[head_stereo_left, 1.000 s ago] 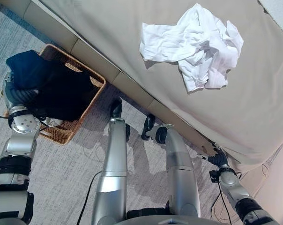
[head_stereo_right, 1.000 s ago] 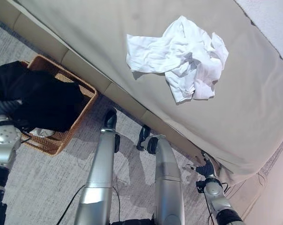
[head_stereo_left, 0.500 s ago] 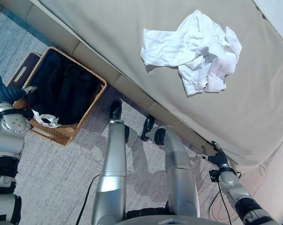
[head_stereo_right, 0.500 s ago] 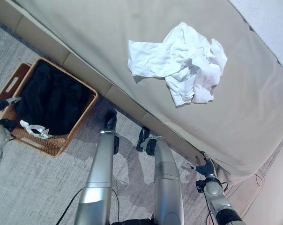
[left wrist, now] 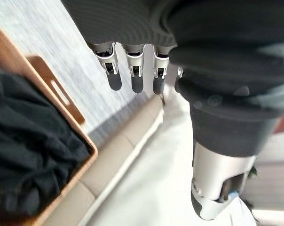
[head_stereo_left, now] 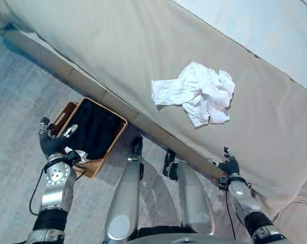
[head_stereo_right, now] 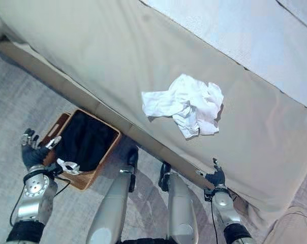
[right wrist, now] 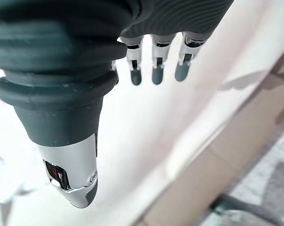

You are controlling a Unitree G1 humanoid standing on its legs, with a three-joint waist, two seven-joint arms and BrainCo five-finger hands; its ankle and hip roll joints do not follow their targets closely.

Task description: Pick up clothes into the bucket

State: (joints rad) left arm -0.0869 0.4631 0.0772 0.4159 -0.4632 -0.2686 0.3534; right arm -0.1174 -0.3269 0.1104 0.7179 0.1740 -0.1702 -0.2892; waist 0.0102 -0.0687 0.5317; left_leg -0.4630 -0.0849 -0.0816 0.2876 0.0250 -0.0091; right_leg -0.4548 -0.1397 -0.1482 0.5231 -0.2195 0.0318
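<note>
A crumpled white shirt (head_stereo_left: 194, 93) lies on the bed (head_stereo_left: 118, 46). Dark clothes (head_stereo_left: 95, 133) hide the basket (head_stereo_left: 100, 165) floor. The left hand (head_stereo_left: 53, 143) beside it and the right hand (head_stereo_left: 228, 164) look relaxed, holding nothing.

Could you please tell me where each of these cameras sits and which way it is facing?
Left and right eye views: on the head, looking down at the basket, white garment, left hand, right hand.
Left wrist view: on the left wrist, along its open fingers, over the dark clothes.
Right wrist view: along its open fingers at the bed.
Shared: the bed.
</note>
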